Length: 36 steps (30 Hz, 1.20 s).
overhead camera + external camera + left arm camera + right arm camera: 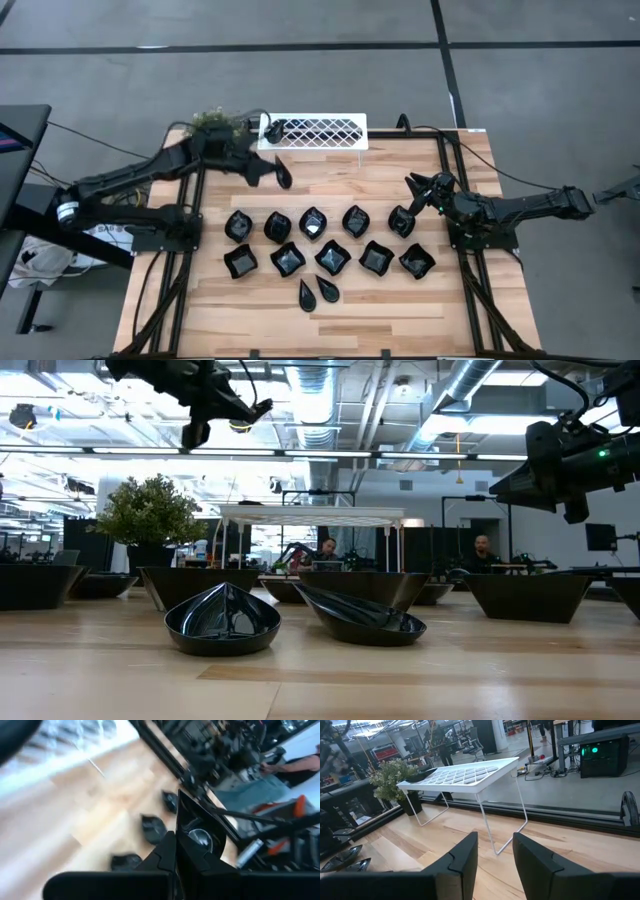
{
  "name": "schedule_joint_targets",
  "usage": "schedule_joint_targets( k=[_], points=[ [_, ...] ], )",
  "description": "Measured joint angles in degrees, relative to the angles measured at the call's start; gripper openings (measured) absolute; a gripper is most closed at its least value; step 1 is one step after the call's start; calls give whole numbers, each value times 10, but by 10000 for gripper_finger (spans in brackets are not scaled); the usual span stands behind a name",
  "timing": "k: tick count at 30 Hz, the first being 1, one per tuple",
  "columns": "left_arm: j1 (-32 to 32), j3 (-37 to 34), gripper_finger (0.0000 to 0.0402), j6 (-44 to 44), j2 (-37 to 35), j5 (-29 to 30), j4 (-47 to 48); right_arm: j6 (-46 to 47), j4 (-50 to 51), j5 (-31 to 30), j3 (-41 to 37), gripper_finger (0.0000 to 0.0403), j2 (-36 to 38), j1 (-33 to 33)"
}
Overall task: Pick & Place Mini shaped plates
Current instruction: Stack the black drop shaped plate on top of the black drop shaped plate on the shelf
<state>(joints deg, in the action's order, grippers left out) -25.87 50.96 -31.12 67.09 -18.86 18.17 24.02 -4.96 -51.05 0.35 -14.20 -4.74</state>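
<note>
Carrying slim teardrop plate (283,174) pinched by rim, left hand (268,170) aloft just beside white rack (312,132). Plate glossy, rigid, light, likely slippery: grip rim edge. Right hand (418,187) parted, empty, above nearest leaf bowl (401,221).

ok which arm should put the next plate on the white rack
Left. The left gripper is shut on a teardrop plate right beside the rack; the right gripper is open and empty.

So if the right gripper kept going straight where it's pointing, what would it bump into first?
Probably the white rack. The right gripper, open, points across bare wood toward the rack's thin wire legs. Nothing shows in between, though depth is hard to judge.
</note>
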Motion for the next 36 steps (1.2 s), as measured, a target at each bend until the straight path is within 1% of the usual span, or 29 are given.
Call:
schedule_joint_targets(
  k=[7,13,19,23,26,31,36],
  points=[
    [-104,60,4,95,0,3,0,0,0,0,0,119,0,0],
    [-170,88,4,118,0,12,-4,0,0,0,0,119,0,0],
    [-188,91,4,160,4,12,-2,0,0,0,0,119,0,0],
    [-188,93,4,161,25,-12,4,0,0,0,0,119,0,0],
    [-187,126,4,181,61,-25,51,0,0,0,0,119,0,0],
    [-184,227,4,249,146,-25,170,0,0,0,0,119,0,0],
    [-186,324,4,311,228,-20,260,0,0,0,0,119,0,0]
  ],
)
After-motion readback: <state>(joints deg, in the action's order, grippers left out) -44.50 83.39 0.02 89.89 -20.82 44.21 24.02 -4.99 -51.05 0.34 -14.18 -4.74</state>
